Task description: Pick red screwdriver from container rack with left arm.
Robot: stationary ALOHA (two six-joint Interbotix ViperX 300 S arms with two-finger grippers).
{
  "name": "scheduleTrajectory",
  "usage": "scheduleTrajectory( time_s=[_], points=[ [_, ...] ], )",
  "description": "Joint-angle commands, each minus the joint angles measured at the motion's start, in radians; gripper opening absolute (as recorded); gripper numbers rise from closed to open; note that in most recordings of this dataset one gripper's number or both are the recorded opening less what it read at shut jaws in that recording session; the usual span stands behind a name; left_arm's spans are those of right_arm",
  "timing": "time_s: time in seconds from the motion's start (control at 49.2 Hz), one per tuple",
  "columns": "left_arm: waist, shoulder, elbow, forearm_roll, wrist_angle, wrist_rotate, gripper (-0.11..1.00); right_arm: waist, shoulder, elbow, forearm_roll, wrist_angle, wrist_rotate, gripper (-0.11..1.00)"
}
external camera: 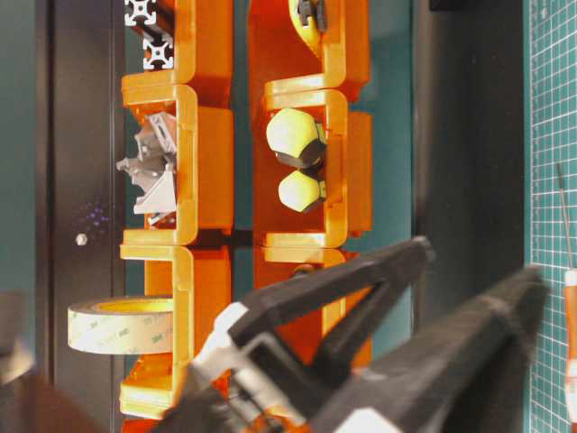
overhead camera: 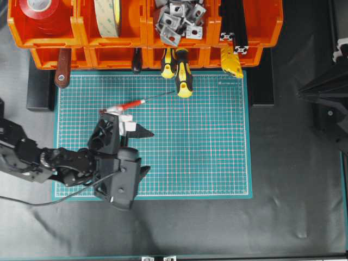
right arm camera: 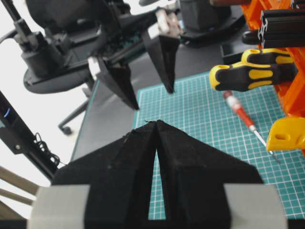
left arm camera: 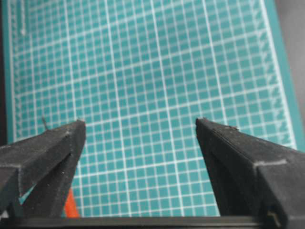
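The left gripper [overhead camera: 142, 150] had its jaws spread wide with nothing between them (the left wrist view showed only green grid in the gap). It hung over the cutting mat [overhead camera: 217, 163], beside the red screwdriver [overhead camera: 126, 105], which lay flat on the mat, out of the container rack [overhead camera: 141, 32], its thin shaft pointing toward the yellow-and-black screwdrivers [overhead camera: 183, 76] sticking out of the lower bins. The right gripper [right arm camera: 156, 129], seen from its own wrist camera, had its fingertips pressed together, holding nothing.
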Motion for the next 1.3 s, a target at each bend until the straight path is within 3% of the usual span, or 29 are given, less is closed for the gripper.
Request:
scheduleTrajectory(
  time_s=[0.0, 0.142, 0.488, 1.017, 1.282],
  points=[
    [-0.011, -0.081, -0.011, 0.003, -0.003, -0.015, 0.89, -0.002, 0.018, -0.031, 0.003, 0.002, 0.0, 0.0],
    [-0.029, -0.179, -0.003, 0.003, -0.003, -0.055, 0.89, -0.002, 0.018, -0.032, 0.003, 0.012, 0.0, 0.0],
    [-0.094, -0.529, 0.127, 0.003, -0.015, -0.273, 0.89, -0.002, 0.008, -0.035, -0.009, 0.006, -0.017, 0.0],
    [-0.094, -0.876, 0.275, 0.003, -0.021, -0.265, 0.87, -0.002, 0.005, -0.037, -0.029, -0.058, -0.083, 0.0],
    [-0.048, -1.02, 0.362, 0.003, 0.011, -0.275, 0.86, -0.002, 0.005, -0.035, -0.029, -0.106, -0.144, 0.0]
  ],
)
